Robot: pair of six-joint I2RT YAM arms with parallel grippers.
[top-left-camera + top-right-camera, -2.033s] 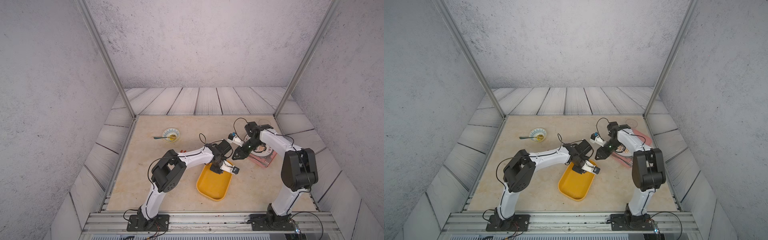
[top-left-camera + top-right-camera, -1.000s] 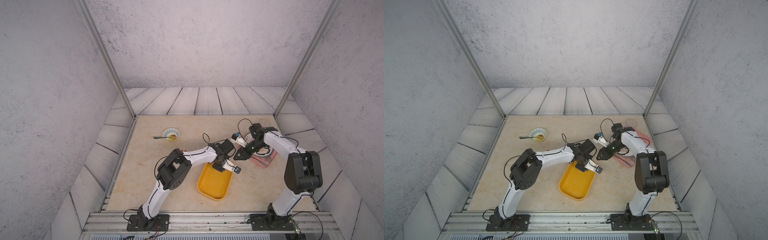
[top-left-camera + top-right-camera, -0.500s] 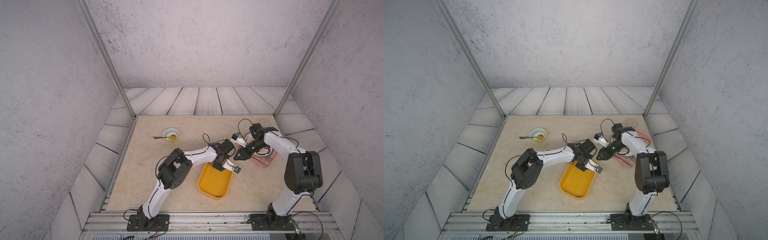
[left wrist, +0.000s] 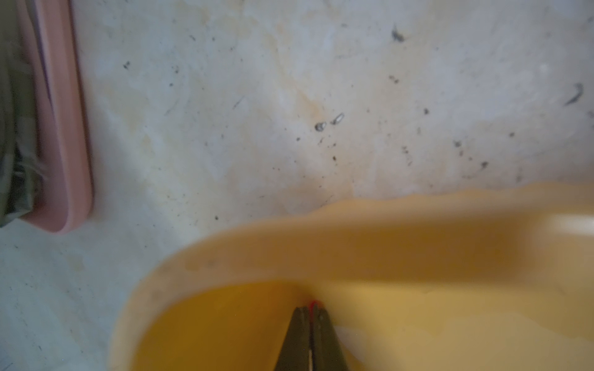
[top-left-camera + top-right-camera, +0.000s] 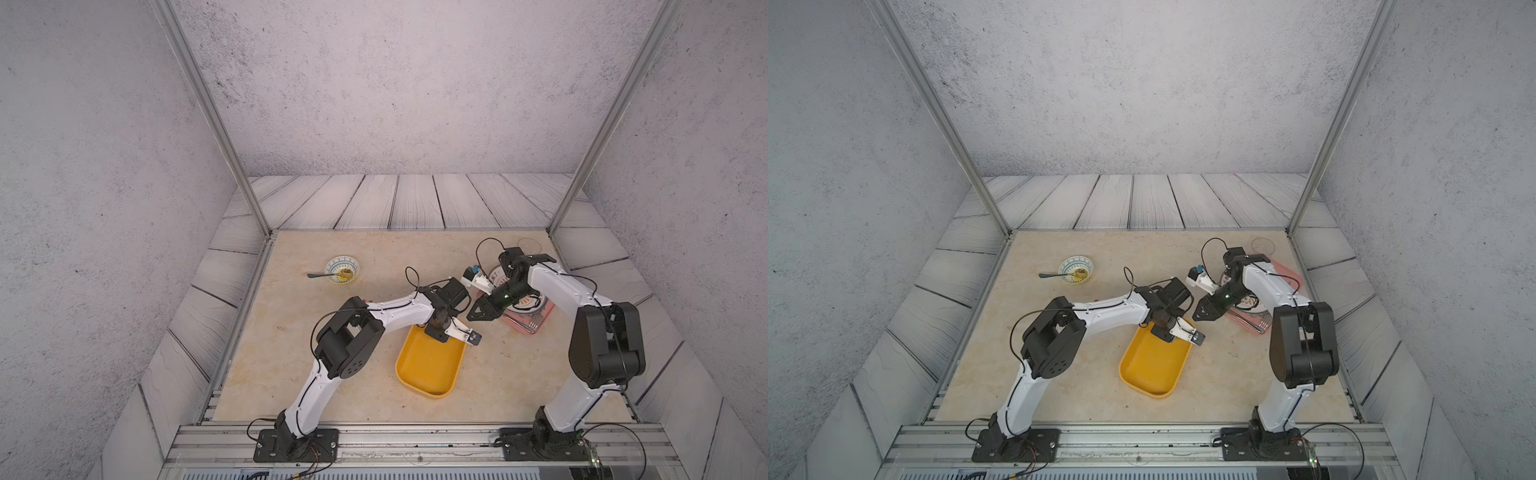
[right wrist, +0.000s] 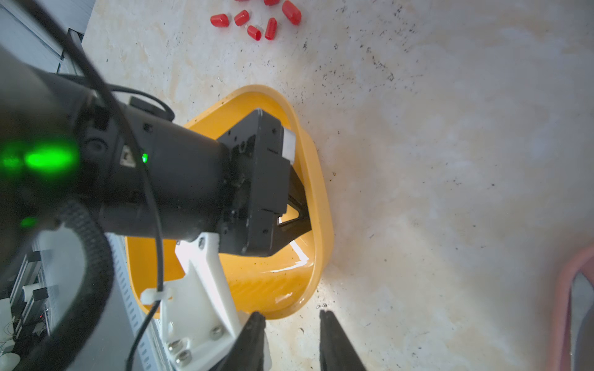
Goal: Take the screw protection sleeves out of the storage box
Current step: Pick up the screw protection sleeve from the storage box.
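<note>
left gripper [image 4: 310, 310] jaws pinched on one tiny red capsule-shaped sleeve [image 4: 314, 303], tips inside shallow yellow-orange plastic storage box [image 4: 385, 231], at its 12 o'clock end in both top views. right gripper [image 6: 291, 315] narrow gap, empty, just beside box. loose red sleeves [image 6: 257, 19] on beige table [image 6: 450, 160], box's 10 o'clock.

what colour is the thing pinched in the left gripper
Red; the sleeve shows best in the left wrist view.
</note>
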